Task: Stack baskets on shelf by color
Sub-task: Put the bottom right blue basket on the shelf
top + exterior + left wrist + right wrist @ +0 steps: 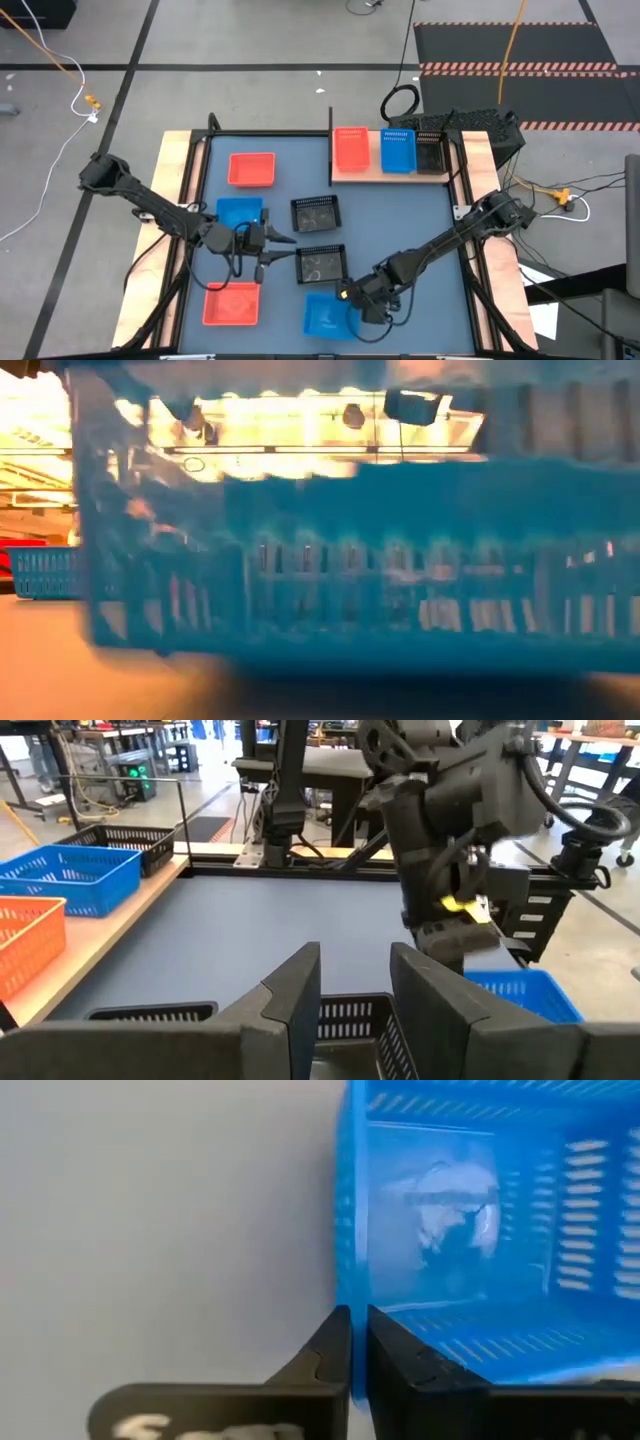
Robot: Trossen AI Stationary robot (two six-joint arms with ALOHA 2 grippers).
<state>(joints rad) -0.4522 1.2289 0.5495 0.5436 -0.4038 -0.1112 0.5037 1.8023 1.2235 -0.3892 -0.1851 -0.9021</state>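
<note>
Three baskets, one red (350,150), one blue (398,151) and one black mesh (431,152), sit on the wooden shelf (340,176) at the table's far right. On the blue tabletop lie two red baskets (251,168) (231,303), a blue one (238,213) and two black mesh ones (315,212) (320,262). My right gripper (353,298) (352,1342) is shut on the near blue basket (328,317), which fills the low view (350,560). My left gripper (292,247) (355,982) is open and held still well above the table. My right gripper pinches the blue basket's thin side wall (345,1295) near its far right corner, one finger inside the basket and one outside. The fingers slant down from the far right. Whether the basket's base is off the table, I cannot tell.
A black post (331,140) stands at the shelf's left end. Wood strips (180,180) edge the table left and right. Open blue tabletop (400,215) lies between the shelf and my right arm. Cables and a coil lie on the floor beyond the far edge.
</note>
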